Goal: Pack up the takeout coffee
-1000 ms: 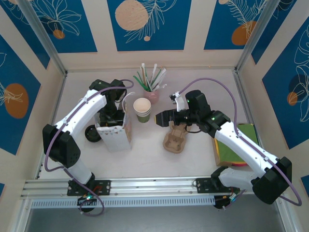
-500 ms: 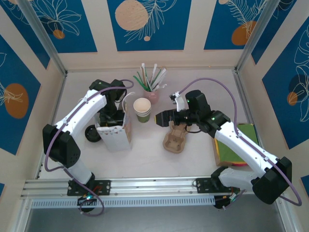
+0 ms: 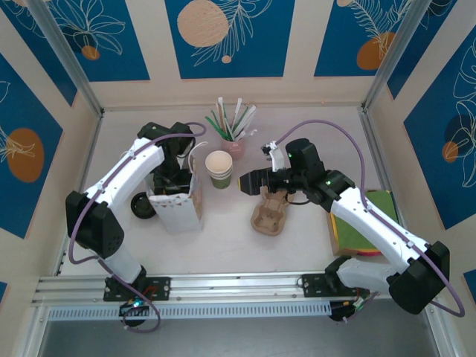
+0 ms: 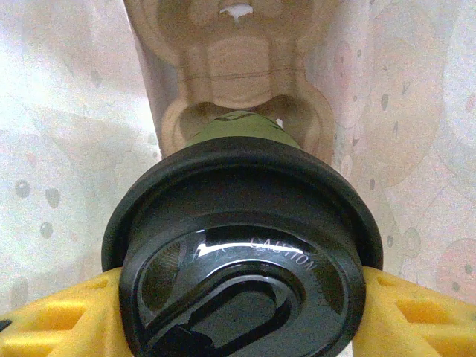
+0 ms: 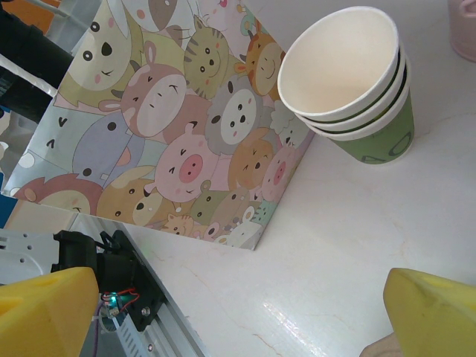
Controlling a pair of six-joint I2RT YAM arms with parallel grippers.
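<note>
The takeout coffee [image 4: 238,193] is a green cup with a black lid, and my left gripper [image 4: 238,305] is shut on it, one yellow finger [image 4: 52,320] on each side of the lid. It hangs inside the cartoon-printed paper bag [image 3: 178,210], just above a cardboard cup carrier [image 4: 238,67] on the bag's floor. Whether the cup's base touches the carrier's pocket I cannot tell. In the top view my left gripper [image 3: 172,184] reaches down into the bag's mouth. My right gripper [image 3: 249,181] is open and holds nothing, hovering over the table to the right of the bag [image 5: 178,126].
A stack of lidless green cups [image 3: 219,169] stands right of the bag, with a pink cup of straws [image 3: 234,145] behind it. A second cardboard carrier [image 3: 269,212] lies under the right arm. A black round thing [image 3: 141,206] sits left of the bag. Green and orange sheets [image 3: 364,223] lie far right.
</note>
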